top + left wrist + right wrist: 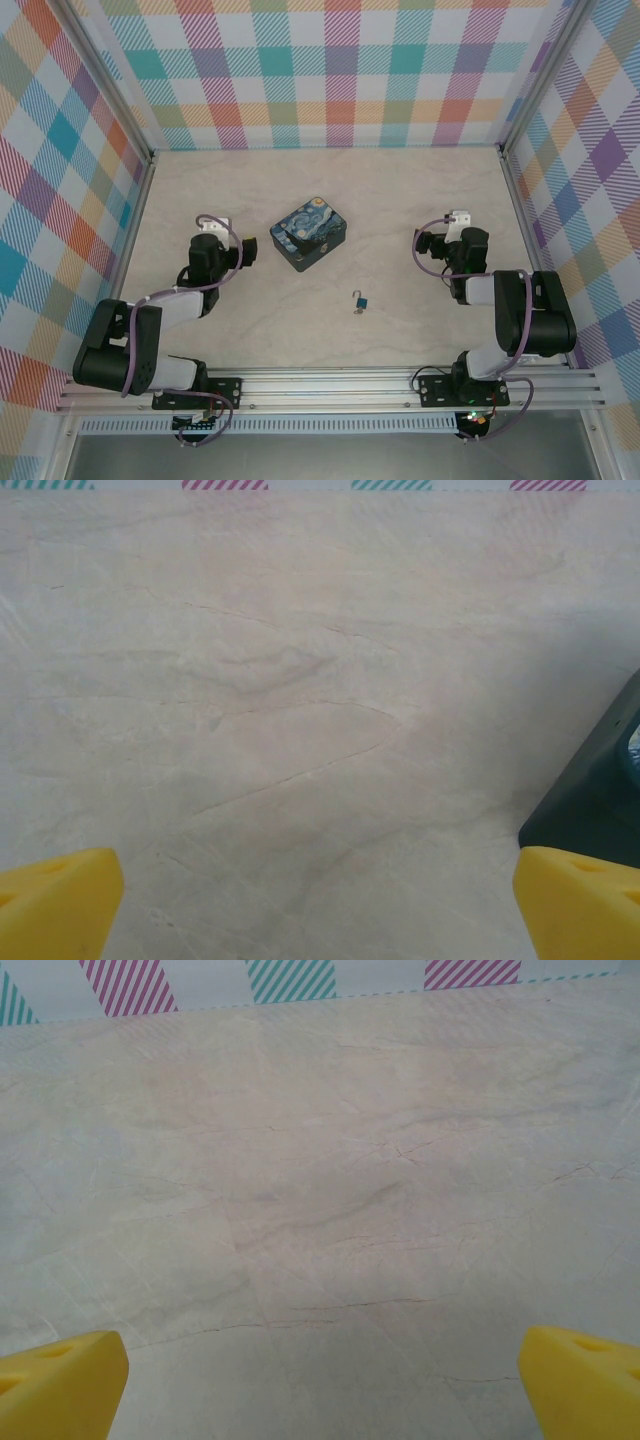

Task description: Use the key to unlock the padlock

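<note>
The left fingers (214, 228) are spread wide and grasp nothing. In the left wrist view the two yellow fingertips (58, 904) sit at the bottom corners, with bare pale counter (300, 730) between them. The right fingers (456, 221) are released the same way, their yellow fingertips (60, 1380) far apart over veined stone, with the checked back wall (280, 980) ahead of them.

The padlock (360, 299) lies on the counter between the two sets of fingers, nearer the arm bases than either of them and well apart from both. It is a blue body with a thin silvery shackle pointing away from the bases. A dark sliver, the key (357, 311), sits at the padlock's near end and touches it, but it is too small in the top view to tell whether it is in the keyhole.

A painted box (309, 233) (blue and yellow swirls on the lid) rests just to the right of the left fingers and beyond the padlock. Its dark corner (592, 790) shows at the right edge of the left wrist view, just beside that side's fingertip.
</note>
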You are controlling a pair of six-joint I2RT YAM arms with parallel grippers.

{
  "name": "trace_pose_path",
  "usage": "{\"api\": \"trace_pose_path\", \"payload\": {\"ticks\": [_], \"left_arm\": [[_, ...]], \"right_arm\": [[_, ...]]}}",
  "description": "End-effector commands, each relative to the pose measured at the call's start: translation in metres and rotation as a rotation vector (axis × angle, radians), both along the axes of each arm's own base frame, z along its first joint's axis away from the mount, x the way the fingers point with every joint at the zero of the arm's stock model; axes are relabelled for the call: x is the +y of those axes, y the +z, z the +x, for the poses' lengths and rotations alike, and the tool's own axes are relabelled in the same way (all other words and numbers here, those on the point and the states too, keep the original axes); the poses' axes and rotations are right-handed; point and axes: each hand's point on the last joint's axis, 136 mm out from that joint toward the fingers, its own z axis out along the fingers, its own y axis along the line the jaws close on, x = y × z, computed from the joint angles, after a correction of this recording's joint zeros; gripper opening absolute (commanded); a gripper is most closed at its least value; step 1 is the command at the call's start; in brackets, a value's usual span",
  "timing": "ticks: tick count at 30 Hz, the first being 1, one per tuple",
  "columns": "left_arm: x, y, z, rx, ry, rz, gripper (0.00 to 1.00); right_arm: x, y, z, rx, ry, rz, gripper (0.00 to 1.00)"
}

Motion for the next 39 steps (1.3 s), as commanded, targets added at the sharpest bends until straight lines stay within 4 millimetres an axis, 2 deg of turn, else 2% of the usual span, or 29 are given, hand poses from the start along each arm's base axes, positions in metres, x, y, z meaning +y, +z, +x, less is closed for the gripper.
{"api": "trace_pose_path", "payload": {"ticks": [1, 10, 16, 25, 28, 30, 32, 39], "left_arm": [[0.008, 0.014, 0.001, -0.077, 0.005, -0.009, 1.00], [0.007, 0.016, 0.002, -0.097, -0.014, -0.004, 1.00], [0.003, -0.010, 0.006, -0.124, -0.052, 0.023, 1.00], [0.003, -0.007, -0.003, -0.178, -0.059, 0.015, 1.00], [0.010, -0.014, 0.012, -0.097, -0.007, 0.018, 1.00], [0.022, -0.021, 0.025, -0.019, 0.055, -0.002, 1.00], [0.033, -0.020, 0.027, -0.020, 0.080, -0.051, 1.00], [0.033, -0.020, 0.027, -0.020, 0.080, -0.049, 1.00]], "right_arm": [[0.003, 0.006, 0.002, -0.016, 0.016, 0.012, 1.00], [0.003, 0.006, 0.002, -0.016, 0.016, 0.012, 1.00], [0.003, 0.006, 0.002, -0.017, 0.017, 0.011, 1.00], [0.003, 0.006, 0.002, -0.016, 0.016, 0.011, 1.00], [0.003, 0.006, 0.002, -0.017, 0.016, 0.011, 1.00], [0.003, 0.006, 0.002, -0.016, 0.016, 0.012, 1.00], [0.004, 0.006, 0.002, -0.016, 0.018, 0.012, 1.00], [0.003, 0.006, 0.002, -0.016, 0.016, 0.012, 1.00]]}}
